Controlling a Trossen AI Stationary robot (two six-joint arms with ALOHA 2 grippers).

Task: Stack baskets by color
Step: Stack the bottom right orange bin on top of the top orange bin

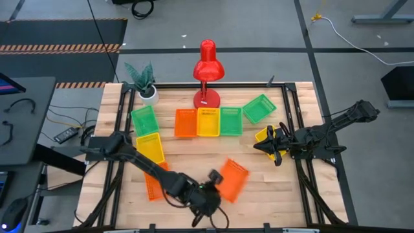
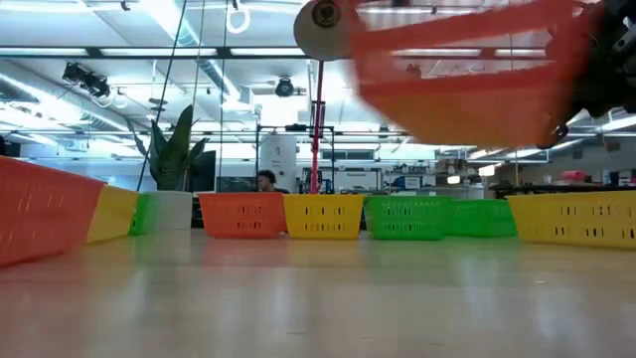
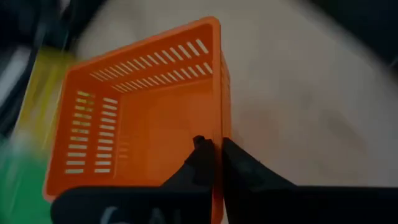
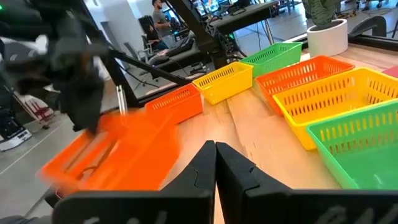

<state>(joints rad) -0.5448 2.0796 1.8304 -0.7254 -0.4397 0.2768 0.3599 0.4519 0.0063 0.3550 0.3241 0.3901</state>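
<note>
Your left gripper [image 3: 214,158] is pinched tight on the side wall of an orange basket [image 1: 231,179]. You hold it up off the table [image 1: 284,194], near the front edge at about six o'clock. Its long side runs from one o'clock to seven o'clock, and it is tipped. Your left arm reaches in from nine o'clock. Your right gripper [image 1: 261,146] is squeezed closed with nothing in it, at three o'clock, up above a yellow basket [image 1: 266,134].
</note>
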